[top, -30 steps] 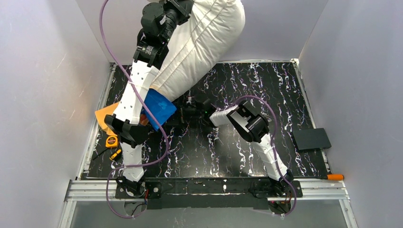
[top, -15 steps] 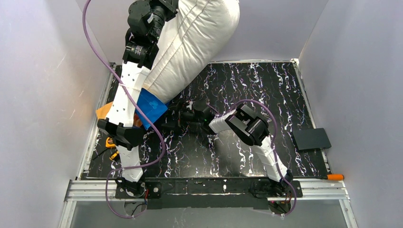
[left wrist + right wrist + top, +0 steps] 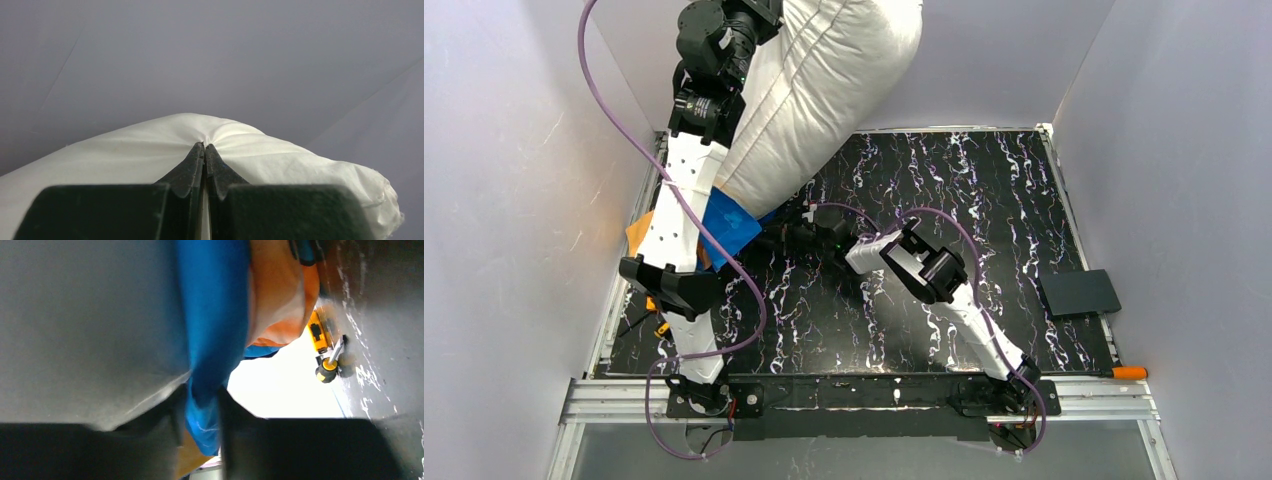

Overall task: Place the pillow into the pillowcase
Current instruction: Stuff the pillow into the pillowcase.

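The pillow (image 3: 824, 90) is hanging in the air over the table's (image 3: 984, 180) far left part, at about 11 o'clock in the top view. The raised left arm is holding it up. Its lower end is reaching down toward the left side of the table, at about 9 o'clock, where it is meeting the pillowcase (image 3: 729, 225).

In the left wrist view, the left gripper (image 3: 205, 150) is pinching the white cloth of the pillow (image 3: 150, 155). Its two fingers are standing tight together and the cloth is gathering in small folds around the tips.

The pillowcase is lying bunched at 9 o'clock on the table, blue on top, with an orange part showing at its left edge. The left arm is partly covering it.

The right arm is reaching low across the table toward 9 o'clock. In its wrist view, the right gripper (image 3: 200, 405) is clamping a fold of the blue pillowcase (image 3: 212, 315). The cloth is filling the gap between the two dark fingers, and the orange side is showing just beside it.

Beyond the cloth, a yellow tape measure (image 3: 316, 332) and a small screwdriver (image 3: 327, 370) are lying close to each other on the table.

A flat black pad (image 3: 1079, 293) is sitting at the table's right edge, at about 3 o'clock. An orange-handled tool (image 3: 1130, 372) is lying at about 4 o'clock, at the near right corner.
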`<action>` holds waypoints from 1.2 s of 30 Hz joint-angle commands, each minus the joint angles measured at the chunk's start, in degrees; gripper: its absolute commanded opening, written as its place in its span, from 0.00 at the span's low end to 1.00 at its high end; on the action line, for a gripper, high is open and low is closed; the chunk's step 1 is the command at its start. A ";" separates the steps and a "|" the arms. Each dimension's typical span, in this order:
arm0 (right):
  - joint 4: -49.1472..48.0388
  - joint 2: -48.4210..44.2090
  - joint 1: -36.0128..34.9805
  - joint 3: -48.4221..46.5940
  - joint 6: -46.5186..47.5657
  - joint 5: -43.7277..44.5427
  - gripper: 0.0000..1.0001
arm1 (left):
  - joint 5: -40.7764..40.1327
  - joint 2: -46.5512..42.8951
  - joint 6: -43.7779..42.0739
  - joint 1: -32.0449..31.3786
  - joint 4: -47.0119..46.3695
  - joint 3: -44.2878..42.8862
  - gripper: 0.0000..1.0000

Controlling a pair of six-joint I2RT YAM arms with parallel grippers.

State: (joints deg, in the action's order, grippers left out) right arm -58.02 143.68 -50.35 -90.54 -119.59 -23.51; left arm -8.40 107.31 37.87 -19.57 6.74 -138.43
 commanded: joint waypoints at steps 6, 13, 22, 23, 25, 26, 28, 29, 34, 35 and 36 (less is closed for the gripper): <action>5.33 -3.37 3.72 -0.30 5.05 -0.90 0.01 | -2.22 -12.66 -0.58 1.41 -15.63 0.98 0.00; 23.24 -13.90 14.17 -8.40 23.01 -6.86 0.01 | -2.10 -17.61 -0.88 2.38 -15.62 8.98 0.00; 39.75 -15.52 24.03 -38.66 36.19 -12.10 0.01 | -0.94 -22.64 0.05 4.05 -15.62 18.54 0.00; 39.51 -15.31 25.04 -41.92 36.25 -12.28 0.01 | -0.85 -23.25 0.46 4.24 -15.64 19.70 0.00; 38.02 -15.14 27.00 -48.13 36.35 -12.71 0.01 | -0.03 -24.32 1.13 4.53 -15.62 22.27 0.00; 37.71 -15.22 27.80 -50.33 36.92 -13.01 0.01 | 0.56 -24.91 1.33 4.62 -15.62 23.60 0.00; 35.14 -16.62 29.15 -51.20 37.07 -13.59 0.01 | 1.84 -26.65 2.04 4.72 -15.58 27.08 0.00; 33.89 -17.79 29.77 -50.65 37.22 -13.92 0.01 | 2.33 -27.61 2.44 4.72 -15.54 29.12 0.00; 37.84 -23.20 32.09 -52.16 43.70 -13.64 0.01 | 4.31 -34.35 4.88 4.72 -13.21 39.57 0.00; 39.54 -23.83 32.34 -53.17 45.53 -13.46 0.01 | 4.67 -35.55 5.08 4.72 -11.58 41.11 0.00; 40.63 -24.45 32.67 -53.70 46.96 -13.34 0.01 | 5.11 -36.69 4.72 4.72 -9.09 42.52 0.00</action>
State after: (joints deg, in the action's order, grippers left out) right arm -9.72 129.60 -16.99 -136.18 -78.59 -35.07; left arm -7.94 75.81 40.62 -14.24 -2.63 -99.85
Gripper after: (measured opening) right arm 0.030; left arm 0.007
